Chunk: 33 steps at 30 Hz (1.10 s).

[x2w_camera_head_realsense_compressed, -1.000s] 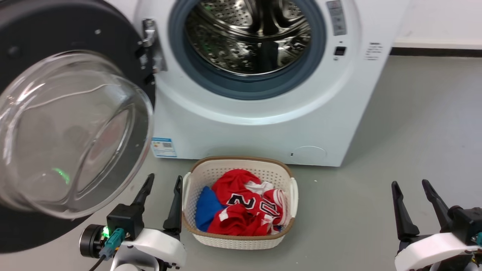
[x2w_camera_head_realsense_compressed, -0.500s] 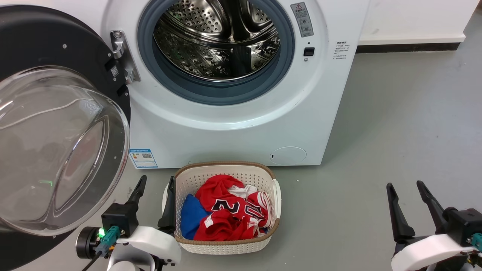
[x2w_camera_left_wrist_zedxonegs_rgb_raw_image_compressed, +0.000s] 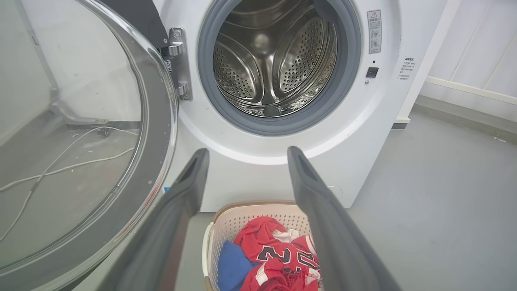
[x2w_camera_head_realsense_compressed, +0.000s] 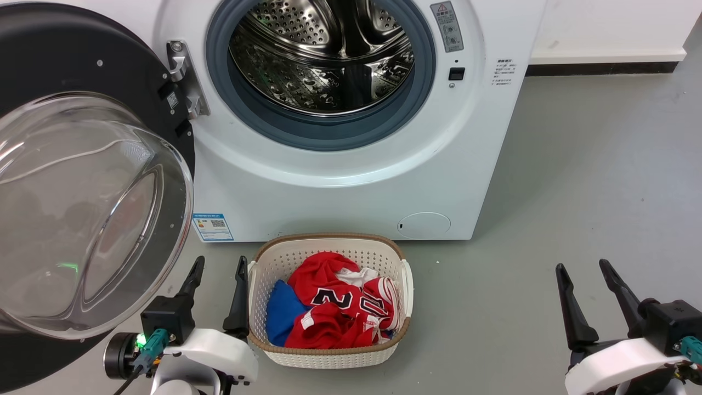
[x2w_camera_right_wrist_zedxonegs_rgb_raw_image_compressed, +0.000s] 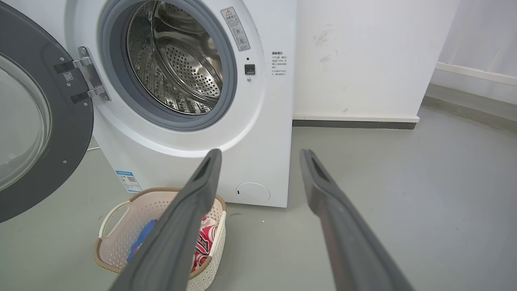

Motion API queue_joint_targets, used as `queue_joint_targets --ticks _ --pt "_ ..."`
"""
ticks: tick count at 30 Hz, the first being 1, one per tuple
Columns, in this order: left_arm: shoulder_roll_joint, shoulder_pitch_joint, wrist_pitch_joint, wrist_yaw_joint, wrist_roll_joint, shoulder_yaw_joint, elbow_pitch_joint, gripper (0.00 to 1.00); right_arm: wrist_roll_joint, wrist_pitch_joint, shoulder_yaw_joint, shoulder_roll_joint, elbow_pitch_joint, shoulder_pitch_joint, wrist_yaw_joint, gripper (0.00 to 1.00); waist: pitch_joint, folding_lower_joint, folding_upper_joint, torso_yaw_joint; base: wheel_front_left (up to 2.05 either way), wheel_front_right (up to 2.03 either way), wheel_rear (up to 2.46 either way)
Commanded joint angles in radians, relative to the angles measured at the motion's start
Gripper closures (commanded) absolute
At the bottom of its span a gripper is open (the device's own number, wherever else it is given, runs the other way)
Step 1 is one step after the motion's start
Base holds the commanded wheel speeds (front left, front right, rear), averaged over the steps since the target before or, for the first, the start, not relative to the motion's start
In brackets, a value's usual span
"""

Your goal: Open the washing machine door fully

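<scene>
The washing machine door (x2w_camera_head_realsense_compressed: pixel 82 55) is seen swung out to the left of the white cabinet (x2w_camera_head_realsense_compressed: pixel 340 192), carried on the metal hinge (x2w_camera_head_realsense_compressed: pixel 185 82) at the left edge of the opening. Its inner face is turned toward the robot, and the clear bulging window (x2w_camera_head_realsense_compressed: pixel 82 219) at its centre projects forward and downward in the head view. The steel drum (x2w_camera_head_realsense_compressed: pixel 323 55) and its grey gasket (x2w_camera_head_realsense_compressed: pixel 323 134) are fully exposed, with no part of the door across them.

The left gripper (x2w_camera_head_realsense_compressed: pixel 219 260) is located at the lower left of the head view, just to the right of the lower part of the door and apart from it. Its fingers are spread wide and nothing is held between them. The inner finger is placed just beside the left rim of the basket (x2w_camera_head_realsense_compressed: pixel 329 356) (whether contact is made cannot be told).

The right gripper (x2w_camera_head_realsense_compressed: pixel 581 265) is located at the lower right, over bare grey floor (x2w_camera_head_realsense_compressed: pixel 576 164), well apart from the machine and the basket. Its fingers are likewise spread wide and nothing is gripped.

The basket is set on the floor directly in front of the cabinet, below the drum opening. Red clothes (x2w_camera_head_realsense_compressed: pixel 334 307) with black and white lettering are piled in it, with a blue item (x2w_camera_head_realsense_compressed: pixel 281 315) at its left side. A small label (x2w_camera_head_realsense_compressed: pixel 213 226) is fixed to the lower left corner of the cabinet front.
</scene>
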<state>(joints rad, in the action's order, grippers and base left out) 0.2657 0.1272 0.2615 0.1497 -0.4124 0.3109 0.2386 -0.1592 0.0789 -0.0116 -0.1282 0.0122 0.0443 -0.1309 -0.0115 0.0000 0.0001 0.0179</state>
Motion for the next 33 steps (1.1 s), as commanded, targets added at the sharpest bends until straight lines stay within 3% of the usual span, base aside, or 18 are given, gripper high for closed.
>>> queue_joint_targets --ticks 1,14,15,19,33 --pt "-0.002 -0.004 0.005 0.0 0.006 -0.004 -0.002 0.0 -0.008 0.007 0.001 -0.007 0.003 -0.01 0.0 0.0 -0.001 0.0 -0.0001 0.0 0.0 0.0 0.0" --pt "-0.009 -0.013 0.005 -0.005 0.034 -0.013 -0.009 0.0 -0.014 0.015 0.002 -0.014 0.016 -0.015 0.0 0.0 -0.001 0.0 -0.0001 -0.007 0.0 0.0 0.0" --pt "-0.009 -0.006 0.0 -0.002 0.03 -0.012 -0.007 1.0 -0.009 0.009 0.001 -0.009 0.016 -0.004 0.0 1.0 0.0 0.0 -0.0001 -0.007 0.0 0.0 0.0" --pt "-0.022 -0.026 -0.009 -0.004 0.013 -0.01 0.016 1.0 -0.026 0.005 0.002 -0.002 0.046 0.008 0.0 1.0 0.0 0.0 -0.0001 -0.008 0.0 0.0 0.0" --pt "-0.058 -0.022 -0.077 -0.056 -0.214 -0.088 0.016 1.0 -0.294 -0.033 -0.019 0.013 0.08 -0.025 0.0 1.0 0.001 0.0 -0.0001 -0.009 0.0 0.0 0.0"
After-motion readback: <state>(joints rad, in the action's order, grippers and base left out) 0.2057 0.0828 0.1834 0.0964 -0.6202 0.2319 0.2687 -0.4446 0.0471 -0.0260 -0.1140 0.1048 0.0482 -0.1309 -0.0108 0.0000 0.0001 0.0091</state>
